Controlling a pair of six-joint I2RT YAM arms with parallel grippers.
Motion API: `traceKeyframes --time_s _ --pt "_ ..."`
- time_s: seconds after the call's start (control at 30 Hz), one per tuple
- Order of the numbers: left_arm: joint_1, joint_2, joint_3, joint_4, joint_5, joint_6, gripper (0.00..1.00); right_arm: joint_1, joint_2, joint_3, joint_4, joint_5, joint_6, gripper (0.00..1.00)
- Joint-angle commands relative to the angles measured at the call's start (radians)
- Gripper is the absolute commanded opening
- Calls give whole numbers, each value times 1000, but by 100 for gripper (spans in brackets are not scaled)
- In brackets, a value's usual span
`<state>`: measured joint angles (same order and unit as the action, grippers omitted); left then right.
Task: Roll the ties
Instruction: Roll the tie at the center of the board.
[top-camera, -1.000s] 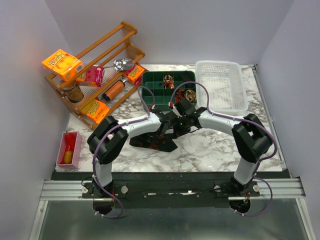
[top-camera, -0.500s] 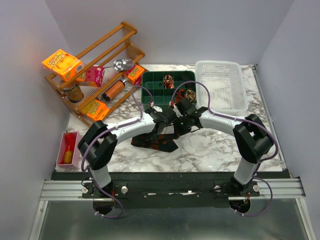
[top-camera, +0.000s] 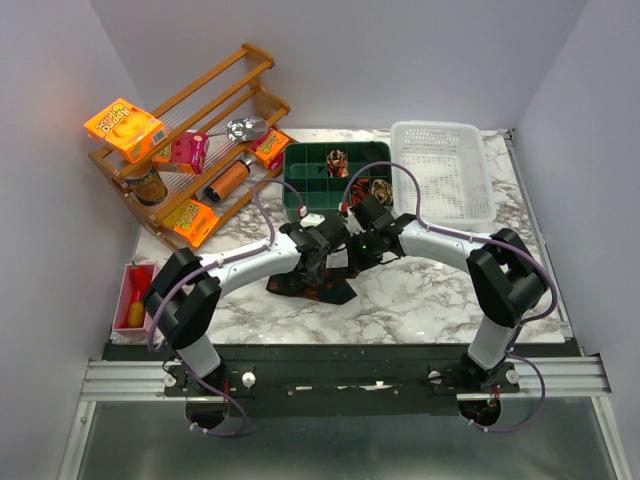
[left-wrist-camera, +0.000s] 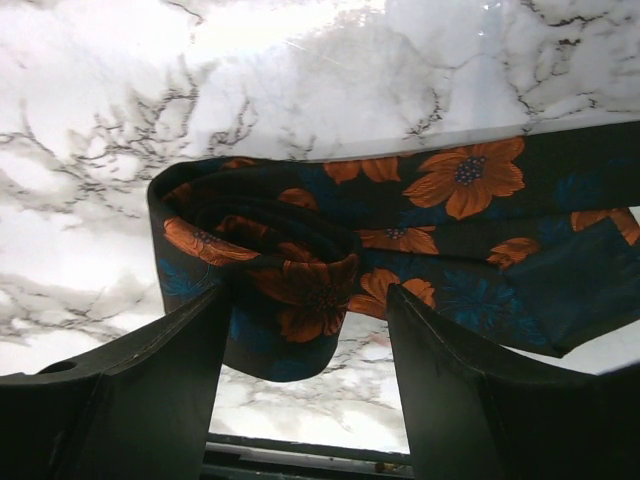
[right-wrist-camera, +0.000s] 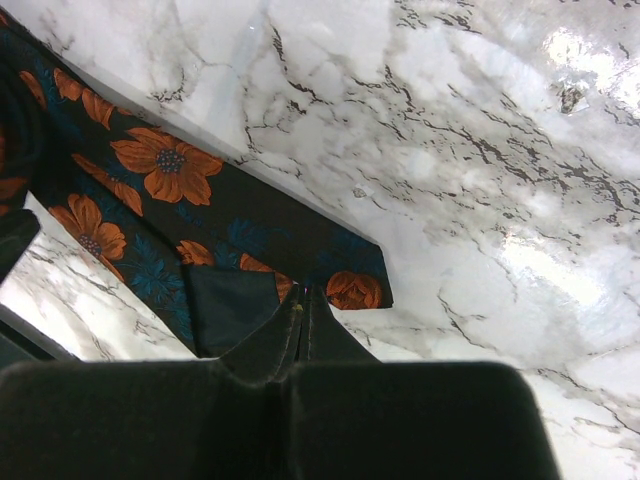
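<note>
While the half-rolled tie (left-wrist-camera: 450, 200) lies at the middle of the marble table (left-wrist-camera: 300, 80), the left gripper (left-wrist-camera: 310, 300), jaws spread either side of its coil, would do best to close gently and keep the turns square, the clenched right gripper (right-wrist-camera: 300, 303) touching the flat end.

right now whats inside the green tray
One rolled tie in a back compartment, two more rolled ties side by side nearer right; the rest seen look empty. The right arm hides the green tray's near-right corner.
</note>
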<state>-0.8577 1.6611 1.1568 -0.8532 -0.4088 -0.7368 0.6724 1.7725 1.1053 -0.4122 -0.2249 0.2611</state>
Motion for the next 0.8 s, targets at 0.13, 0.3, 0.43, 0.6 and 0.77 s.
traceKeyframes --time_s 0.13,0.3,0.43,0.6,0.77 --pt "5 -14 -94 166 130 -9 73 -10 -42 -12 7 6 -10 2" --pt "17 -44 -117 204 154 -9 73 -11 -54 -21 3 9 -6 2" --pt "29 -116 -117 215 153 -3 75 -10 -70 -21 0 15 -6 2" --pt "77 -198 -123 223 175 16 77 -10 -70 -18 -10 24 -5 2" --pt "134 -284 -178 261 238 37 78 -22 -58 -13 -16 32 7 11"
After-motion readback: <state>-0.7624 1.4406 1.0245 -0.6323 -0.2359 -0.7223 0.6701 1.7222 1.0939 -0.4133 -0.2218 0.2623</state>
